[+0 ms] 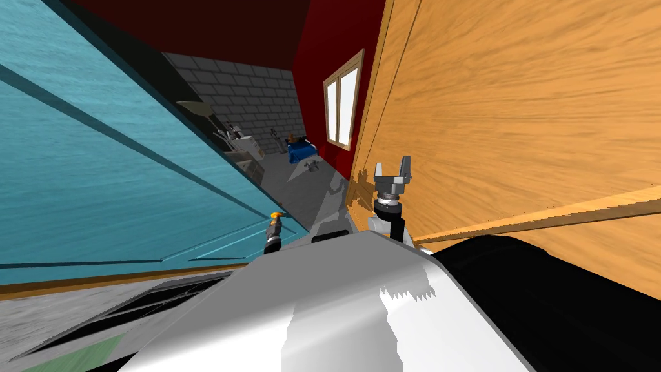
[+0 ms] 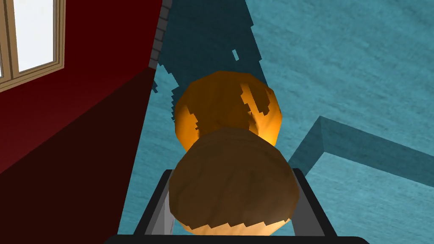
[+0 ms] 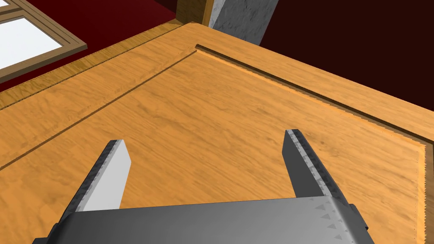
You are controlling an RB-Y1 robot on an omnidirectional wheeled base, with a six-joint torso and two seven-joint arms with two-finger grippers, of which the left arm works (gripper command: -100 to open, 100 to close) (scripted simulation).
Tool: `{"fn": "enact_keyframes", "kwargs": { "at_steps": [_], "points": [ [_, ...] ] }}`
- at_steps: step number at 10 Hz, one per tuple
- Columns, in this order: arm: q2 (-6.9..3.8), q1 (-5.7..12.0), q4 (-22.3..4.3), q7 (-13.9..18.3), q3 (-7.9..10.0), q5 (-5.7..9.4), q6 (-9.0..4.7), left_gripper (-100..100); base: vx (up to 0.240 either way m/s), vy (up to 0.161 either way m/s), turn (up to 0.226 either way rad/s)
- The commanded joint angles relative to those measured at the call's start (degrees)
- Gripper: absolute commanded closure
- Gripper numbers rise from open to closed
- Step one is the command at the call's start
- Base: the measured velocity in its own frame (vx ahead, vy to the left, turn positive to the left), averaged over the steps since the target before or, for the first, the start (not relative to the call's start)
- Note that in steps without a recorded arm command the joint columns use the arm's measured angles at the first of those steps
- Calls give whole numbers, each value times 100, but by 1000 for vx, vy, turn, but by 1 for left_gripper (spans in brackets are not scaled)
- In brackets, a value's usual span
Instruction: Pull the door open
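Door (image 1: 97,161), teal, looks partly swung open, with a gap showing the room beyond. Left pincer (image 2: 232,178) clamps its orange knob (image 2: 229,110); more pulling probably left. Right pincer (image 3: 207,137) wide, idle by wooden panel (image 3: 212,84).

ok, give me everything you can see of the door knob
The door knob is a rounded orange-brown bulb with a wood-like grain, dull and shaded at its near end. Behind it a brighter, glossy orange round part meets the teal door, close to the door's edge. It juts straight out of the door face. The left gripper is shut on it, a finger pressing each side.
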State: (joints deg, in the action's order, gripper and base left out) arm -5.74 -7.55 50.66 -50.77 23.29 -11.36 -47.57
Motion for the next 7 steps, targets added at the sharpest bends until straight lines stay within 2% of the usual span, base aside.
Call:
{"fn": "enact_keyframes", "kwargs": {
  "at_steps": [1, 2, 4, 5, 7],
  "points": [
    [29, 29, -18, 286, -96, 114, -8, 100, -68, 11, -49],
    [29, 29, -18, 340, -96, 114, -8, 100, -51, 13, -33],
    [21, 76, -55, 705, -178, 282, -17, 100, -60, 13, -39],
    [21, 76, -55, 750, -178, 282, -17, 100, -59, 13, -16],
    [15, 130, -97, 1109, -271, 472, -28, 100, -76, 14, -56]
  ]
}}
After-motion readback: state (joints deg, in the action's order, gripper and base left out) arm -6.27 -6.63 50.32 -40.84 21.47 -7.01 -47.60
